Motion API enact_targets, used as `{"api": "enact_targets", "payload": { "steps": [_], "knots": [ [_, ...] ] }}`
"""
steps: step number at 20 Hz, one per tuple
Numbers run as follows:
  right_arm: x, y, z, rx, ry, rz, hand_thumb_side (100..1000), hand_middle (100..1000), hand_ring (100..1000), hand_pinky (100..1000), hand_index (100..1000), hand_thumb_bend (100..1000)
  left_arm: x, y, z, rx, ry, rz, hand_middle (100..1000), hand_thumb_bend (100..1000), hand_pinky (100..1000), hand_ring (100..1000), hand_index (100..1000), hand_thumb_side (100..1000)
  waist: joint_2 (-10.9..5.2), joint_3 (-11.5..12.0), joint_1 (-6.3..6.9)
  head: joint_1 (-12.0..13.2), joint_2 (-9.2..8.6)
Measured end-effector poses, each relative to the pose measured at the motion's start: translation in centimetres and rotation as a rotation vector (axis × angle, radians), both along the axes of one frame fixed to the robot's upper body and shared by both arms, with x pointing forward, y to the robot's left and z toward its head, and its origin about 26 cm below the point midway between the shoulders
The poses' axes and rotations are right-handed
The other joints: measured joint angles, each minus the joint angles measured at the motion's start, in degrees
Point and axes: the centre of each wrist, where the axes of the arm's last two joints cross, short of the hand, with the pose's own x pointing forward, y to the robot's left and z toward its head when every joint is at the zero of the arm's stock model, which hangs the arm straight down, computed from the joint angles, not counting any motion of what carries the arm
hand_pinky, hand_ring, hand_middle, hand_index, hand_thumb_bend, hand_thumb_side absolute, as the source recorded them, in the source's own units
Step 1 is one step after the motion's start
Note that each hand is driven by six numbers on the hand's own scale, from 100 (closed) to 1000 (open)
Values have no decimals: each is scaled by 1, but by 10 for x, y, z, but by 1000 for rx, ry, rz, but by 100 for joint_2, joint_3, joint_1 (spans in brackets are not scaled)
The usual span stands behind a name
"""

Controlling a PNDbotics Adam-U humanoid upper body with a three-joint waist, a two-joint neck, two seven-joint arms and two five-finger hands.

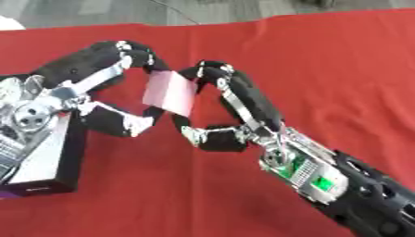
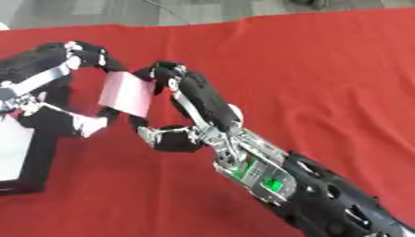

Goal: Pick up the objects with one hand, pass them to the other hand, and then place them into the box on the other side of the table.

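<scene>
A pink block hangs above the red table between both hands. My left hand (image 1: 89,78) comes in from the left, its fingers curled over the object's top edge and its thumb at the lower edge. My right hand (image 1: 235,104) reaches in from the lower right, its fingers hooked on the object's upper right corner and its thumb below the bottom edge. Both hands pinch the object at once. A box (image 1: 57,157) with black walls and a white inside lies at the left edge, partly under my left wrist.
A red cloth (image 1: 324,69) covers the table and lies wrinkled on the right side. Grey floor (image 1: 162,11) shows beyond the far edge. Something white (image 1: 8,22) peeks in at the top left corner.
</scene>
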Motion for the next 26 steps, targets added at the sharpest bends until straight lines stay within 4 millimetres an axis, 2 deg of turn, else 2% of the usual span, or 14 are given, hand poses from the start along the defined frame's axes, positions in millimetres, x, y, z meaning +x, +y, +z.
{"api": "enact_targets", "payload": {
  "steps": [4, 6, 11, 13, 19, 22, 26],
  "knots": [
    [0, 0, 0, -3, 4, -2, 100, 540, 591, 704, 601, 100, 0, 0, -1, -13, -3, 2, 490, 100, 772, 642, 451, 132, 1, 0, -2, 2, 0],
    [0, 0, 1, -3, 6, -4, 100, 549, 598, 707, 609, 100, 0, 0, -1, -18, -4, 6, 473, 100, 762, 626, 433, 102, 1, 0, -5, 3, 0],
    [0, 0, 1, -7, 12, -11, 100, 591, 629, 721, 651, 100, 0, -1, -3, -23, -3, 15, 443, 100, 745, 607, 384, 100, 1, -6, -13, 19, 0],
    [-1, -1, 2, -10, 9, -15, 100, 630, 665, 734, 695, 100, 0, -1, -3, -29, -3, 22, 435, 100, 741, 602, 365, 100, 1, -9, -15, 22, 0],
    [-1, -1, 1, -51, 5, -46, 327, 732, 754, 772, 819, 100, 2, 1, -6, -46, -3, 46, 414, 100, 731, 592, 332, 100, 1, -17, -17, 24, -3],
    [-1, -1, 0, -75, 2, -62, 366, 745, 764, 802, 841, 100, 3, 1, -8, -54, -6, 53, 409, 100, 729, 589, 323, 100, 1, -21, -25, 24, -3],
    [-2, -1, -3, -92, 6, -77, 390, 752, 768, 799, 866, 100, 3, 3, -11, -60, -4, 60, 406, 100, 726, 589, 320, 100, 1, -23, -27, 25, -5]
  ]
}}
